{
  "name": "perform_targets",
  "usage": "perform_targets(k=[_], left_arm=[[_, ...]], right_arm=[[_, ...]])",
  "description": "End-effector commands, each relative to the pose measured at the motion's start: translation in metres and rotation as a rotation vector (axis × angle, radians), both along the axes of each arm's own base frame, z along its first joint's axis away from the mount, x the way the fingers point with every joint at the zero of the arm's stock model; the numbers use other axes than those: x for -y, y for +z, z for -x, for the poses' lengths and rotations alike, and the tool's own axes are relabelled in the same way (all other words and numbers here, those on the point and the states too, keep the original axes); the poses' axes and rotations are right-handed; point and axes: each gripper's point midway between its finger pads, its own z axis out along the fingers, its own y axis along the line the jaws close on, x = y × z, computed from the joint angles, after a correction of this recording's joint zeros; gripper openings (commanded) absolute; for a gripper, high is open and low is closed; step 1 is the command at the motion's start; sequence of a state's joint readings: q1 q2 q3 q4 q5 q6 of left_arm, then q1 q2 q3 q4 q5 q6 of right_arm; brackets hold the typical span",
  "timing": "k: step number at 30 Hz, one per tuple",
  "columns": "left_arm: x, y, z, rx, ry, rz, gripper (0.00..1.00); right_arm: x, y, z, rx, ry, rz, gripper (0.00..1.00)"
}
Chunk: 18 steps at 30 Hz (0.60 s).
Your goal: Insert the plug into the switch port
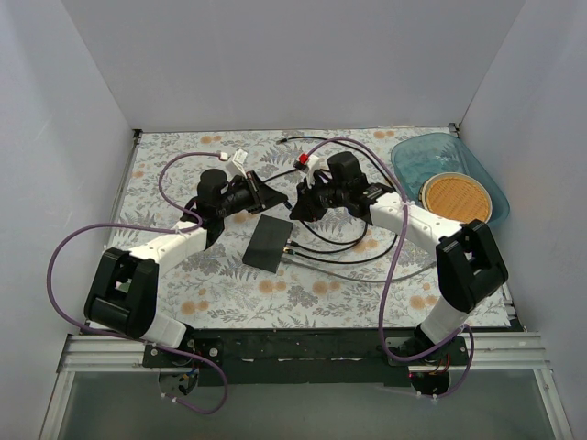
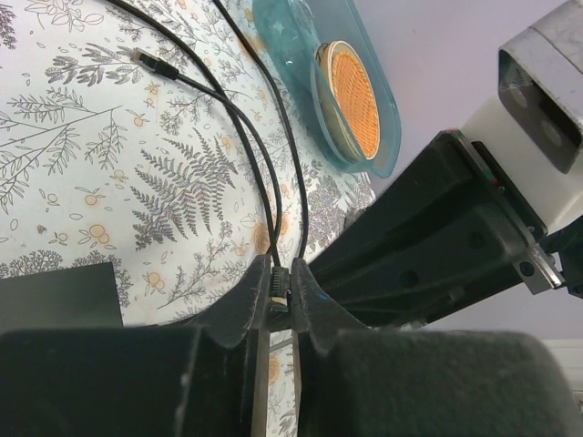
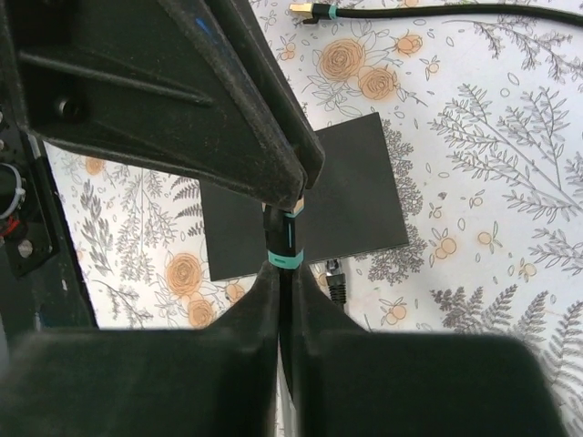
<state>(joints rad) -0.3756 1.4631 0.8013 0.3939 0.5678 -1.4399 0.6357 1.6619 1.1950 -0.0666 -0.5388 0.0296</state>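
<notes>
The plug [image 3: 284,238], small, light and rigid on a limp cord [image 2: 263,196], is raised well above the table, with the left fingers [image 2: 239,309] and right fingers [image 3: 244,305] both clamped on it; its hard, probably slippery body is the place to grip, not the cord.

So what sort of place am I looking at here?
Probably a robot test booth: white walls box in a flower-patterned table, a left arm and right arm are bolted at its edge, with a switch and cables.
</notes>
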Motion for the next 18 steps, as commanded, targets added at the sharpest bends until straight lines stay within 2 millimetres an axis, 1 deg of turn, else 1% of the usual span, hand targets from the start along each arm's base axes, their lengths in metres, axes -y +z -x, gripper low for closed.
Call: perform_targets(k=[1, 2, 3, 4, 5, 6, 8, 11, 16, 18], left_arm=[[0.000, 0.017, -0.006, 0.042, 0.032, 0.004, 0.00], [-0.004, 0.016, -0.009, 0.028, 0.074, -0.005, 0.00], [-0.006, 0.017, -0.010, 0.003, 0.101, 0.003, 0.00], [-0.009, 0.015, -0.011, -0.024, 0.125, -0.001, 0.00], [-0.011, 0.015, -0.013, -0.038, 0.149, 0.002, 0.00], [-0.015, 0.019, -0.015, -0.039, 0.179, 0.006, 0.00], [-0.018, 0.020, -0.016, -0.066, 0.209, 0.014, 0.00], [-0.023, 0.023, -0.018, -0.080, 0.250, 0.014, 0.00], [-0.028, 0.023, -0.018, -0.091, 0.282, 0.010, 0.00], [-0.028, 0.023, -0.018, -0.094, 0.283, 0.011, 0.00]], right_arm=[[-0.001, 0.033, -0.001, 0.072, -0.004, -0.042, 0.38], [0.000, 0.039, -0.003, 0.089, -0.019, -0.047, 0.50], [0.003, 0.038, -0.006, 0.105, -0.048, -0.032, 0.66], [0.005, 0.041, -0.009, 0.123, -0.069, -0.029, 0.71], [0.006, 0.049, -0.010, 0.150, -0.087, -0.036, 0.75], [0.009, 0.051, -0.014, 0.168, -0.116, -0.027, 0.79], [0.012, 0.056, -0.015, 0.184, -0.143, -0.025, 0.80], [0.014, 0.059, -0.019, 0.204, -0.176, -0.016, 0.80], [0.003, 0.055, -0.012, 0.212, -0.165, 0.008, 0.77], [-0.004, 0.048, -0.009, 0.216, -0.165, 0.033, 0.76]])
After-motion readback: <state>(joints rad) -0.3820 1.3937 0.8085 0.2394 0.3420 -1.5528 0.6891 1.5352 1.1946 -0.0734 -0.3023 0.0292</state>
